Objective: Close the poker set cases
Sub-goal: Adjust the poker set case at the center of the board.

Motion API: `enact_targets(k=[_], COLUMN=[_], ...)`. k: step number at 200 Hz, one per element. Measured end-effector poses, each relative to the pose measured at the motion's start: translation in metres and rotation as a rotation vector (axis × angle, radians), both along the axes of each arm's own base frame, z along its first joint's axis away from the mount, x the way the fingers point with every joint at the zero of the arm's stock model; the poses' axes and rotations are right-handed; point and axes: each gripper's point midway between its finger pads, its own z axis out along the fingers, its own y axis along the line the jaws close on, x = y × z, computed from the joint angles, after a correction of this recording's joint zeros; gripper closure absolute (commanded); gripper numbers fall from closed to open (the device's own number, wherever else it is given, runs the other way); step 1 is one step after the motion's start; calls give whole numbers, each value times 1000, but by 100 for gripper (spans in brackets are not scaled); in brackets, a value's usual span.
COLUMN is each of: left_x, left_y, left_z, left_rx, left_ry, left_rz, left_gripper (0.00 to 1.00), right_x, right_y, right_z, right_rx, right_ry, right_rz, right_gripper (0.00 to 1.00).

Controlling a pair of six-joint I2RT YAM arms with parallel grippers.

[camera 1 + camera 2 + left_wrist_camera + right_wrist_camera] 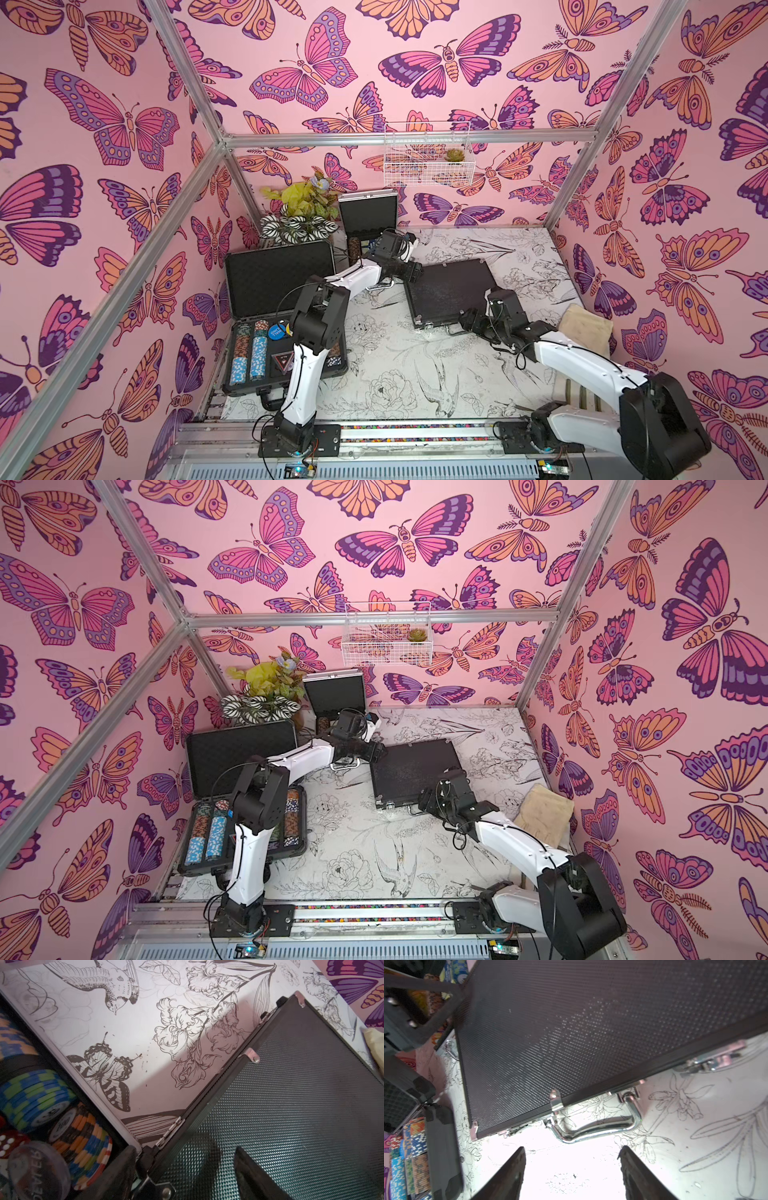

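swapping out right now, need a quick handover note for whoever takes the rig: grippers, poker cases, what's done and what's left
Left gripper: open, empty, at the far left corner of the middle case.
Right gripper: open, empty, just in front of that case's handle.
Done: middle case lid is down; latches not clear.
Left to do: big case on the left and small silver case at the back, both lids up.

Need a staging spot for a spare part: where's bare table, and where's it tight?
Free: front centre of the table, right of the large open case, in front of the medium case; also the back right corner behind it. Crowded: back left, around plant and small open case.
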Motion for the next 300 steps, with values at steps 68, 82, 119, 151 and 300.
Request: enact_targets(k=[68,82,119,151,300], left_x=[-21,-28,-51,-70,-101], left_y=[-11,-17,-26,-29,-28], left_z=[6,7,7,5,18], left_rx=[-38,-38,-18,3,50], left_ry=[16,12,29,53,51], left_rz=[-181,-214,-256,-264,-214], left_gripper=[29,30,33,36,26], right_x=[2,2,2,2,2], right_y=[-33,-39,-60,-73,-130], right_z=[8,11,10,8,-23], right_rx=[-55,-58,-77,-90,-122], right_ry=[-2,-9,7,11,112], right_rz=[-98,-114,-161,-189,-330], right_gripper=[23,22,22,21,19])
